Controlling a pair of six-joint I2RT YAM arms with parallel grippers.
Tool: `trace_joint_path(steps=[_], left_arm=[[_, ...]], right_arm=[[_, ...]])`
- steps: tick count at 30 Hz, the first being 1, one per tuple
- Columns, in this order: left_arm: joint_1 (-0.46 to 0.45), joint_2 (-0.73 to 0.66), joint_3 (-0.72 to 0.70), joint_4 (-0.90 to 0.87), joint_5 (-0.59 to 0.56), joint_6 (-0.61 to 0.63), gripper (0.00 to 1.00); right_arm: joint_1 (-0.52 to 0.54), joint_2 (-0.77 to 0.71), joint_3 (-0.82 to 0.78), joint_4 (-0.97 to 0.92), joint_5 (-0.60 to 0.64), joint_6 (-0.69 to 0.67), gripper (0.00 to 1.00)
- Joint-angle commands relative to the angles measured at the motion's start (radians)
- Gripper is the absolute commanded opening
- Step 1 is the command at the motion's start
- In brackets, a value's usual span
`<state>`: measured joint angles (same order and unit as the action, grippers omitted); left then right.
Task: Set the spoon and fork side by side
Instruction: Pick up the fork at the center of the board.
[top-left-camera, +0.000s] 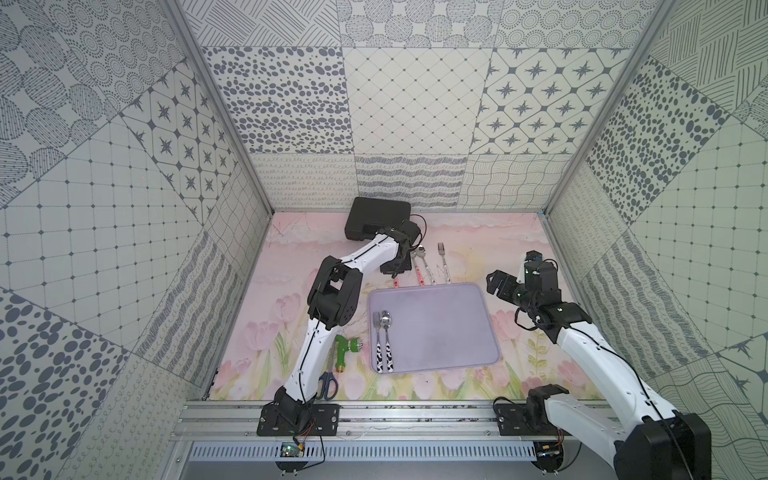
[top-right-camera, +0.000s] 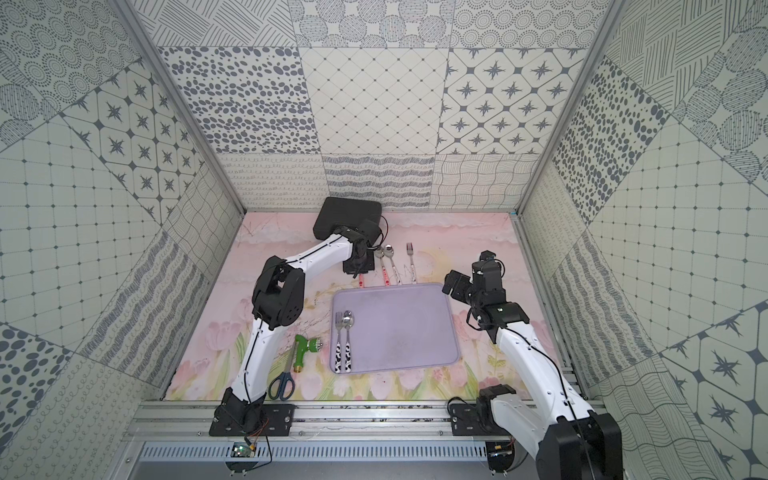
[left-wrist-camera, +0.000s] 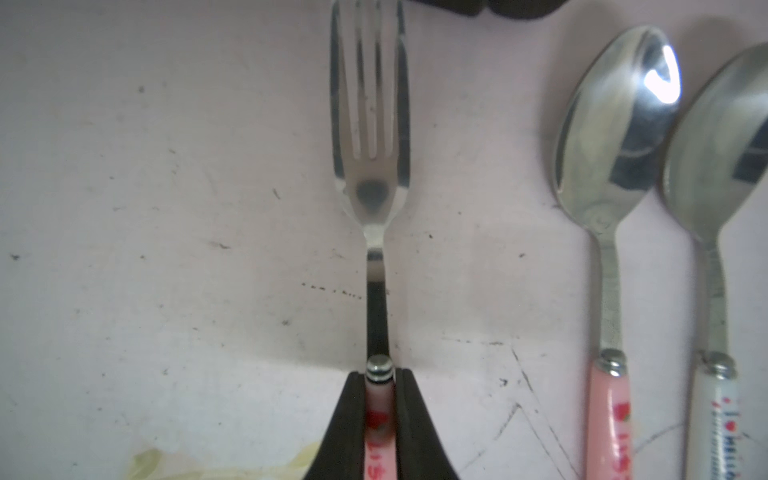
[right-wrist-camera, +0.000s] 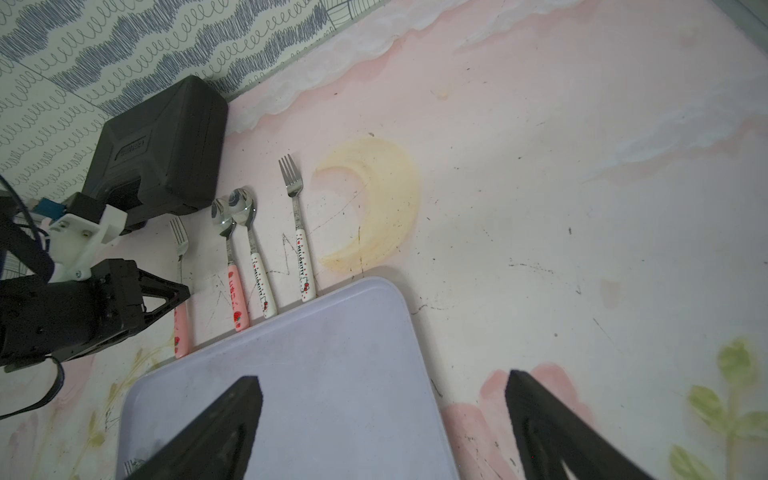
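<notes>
The left gripper (left-wrist-camera: 379, 371) is clamped on the pink-handled fork (left-wrist-camera: 371, 166), its two black fingers (left-wrist-camera: 347, 419) pressed against either side of the handle just behind the metal collar. The fork lies low on the floral mat (right-wrist-camera: 540, 208) beyond the far edge of the lavender tray (right-wrist-camera: 332, 374), tines towards the back wall (whether it is lifted off the mat at all cannot be told). Just beside it, on the side nearer the right arm, lies the pink-handled spoon (left-wrist-camera: 615, 137). That spoon's bowl touches the bowl of the white Hello Kitty spoon (left-wrist-camera: 723, 158). The white Hello Kitty fork (right-wrist-camera: 297, 224) lies a little further along the same row.

The right gripper (right-wrist-camera: 381, 377) hangs above the tray's far corner with its jaws wide apart and nothing between them.

On the tray, by the rim nearest the left arm, a cow-print fork (top-left-camera: 377, 338) and a cow-print spoon (top-left-camera: 387, 334) lie side by side, handles towards the robot. A green hose nozzle (top-left-camera: 347, 350) and blue-handled scissors (top-left-camera: 328, 380) lie on the mat near the left arm, and a black case (top-left-camera: 374, 216) stands at the back wall.
</notes>
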<state>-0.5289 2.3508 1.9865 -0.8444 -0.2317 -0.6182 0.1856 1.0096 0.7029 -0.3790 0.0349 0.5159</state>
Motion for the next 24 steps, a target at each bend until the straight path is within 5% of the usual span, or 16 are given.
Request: trace_joint_path(steps=[1,24], left_arm=[[0.011,-0.053,-0.023,-0.049,-0.015,0.002,0.0],[-0.077,-0.359,-0.409,0.084,-0.007,-0.109,0.0]], right_arm=[[0.006,-0.003,-0.003,0.015,0.006,-0.008,0.97],[0.017,-0.014,-0.002,0.009,0.01,-0.01,0.97]])
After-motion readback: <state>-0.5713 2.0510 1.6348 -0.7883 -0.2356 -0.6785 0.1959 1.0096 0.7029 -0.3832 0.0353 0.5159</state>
